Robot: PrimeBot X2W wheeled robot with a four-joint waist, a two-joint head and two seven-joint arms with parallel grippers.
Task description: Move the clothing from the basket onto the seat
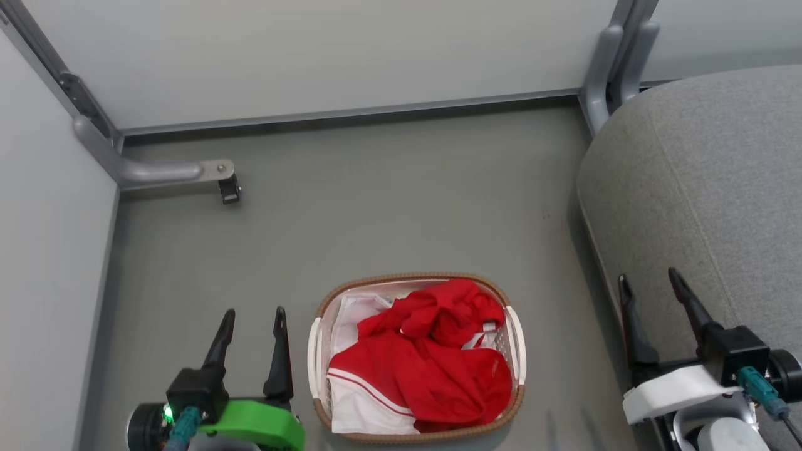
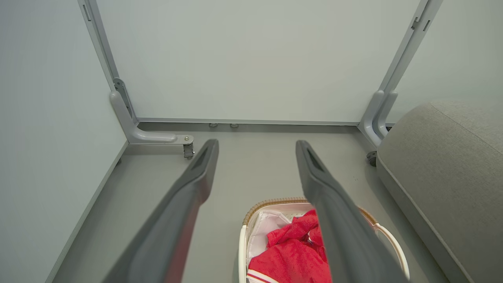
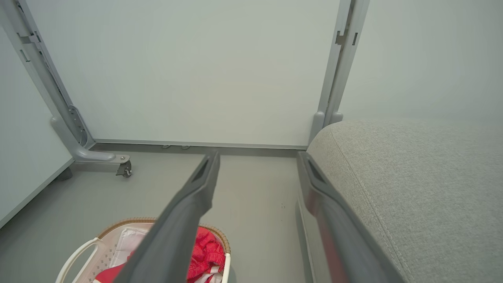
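Red clothing [image 1: 432, 363] with white stripes and white trim lies heaped in the oval white basket [image 1: 515, 341] with a brown woven rim, on the floor low in the head view. My left gripper [image 1: 254, 313] stands open just left of the basket, nothing between its fingers. My right gripper [image 1: 648, 279] is open too, over the left edge of the grey seat [image 1: 708, 188] at the right. The left wrist view looks past its gripper [image 2: 255, 143] down onto the clothing [image 2: 290, 255] and basket [image 2: 245, 236]. The right wrist view has its gripper [image 3: 257, 155], the seat [image 3: 412, 188] and the basket [image 3: 118, 224].
Pale partition panels close off the back and left. A grey partition foot with a small caster [image 1: 229, 188] juts onto the floor at the back left, and grey posts [image 1: 611, 69] stand at the back right beside the seat. Grey floor [image 1: 388, 207] stretches beyond the basket.
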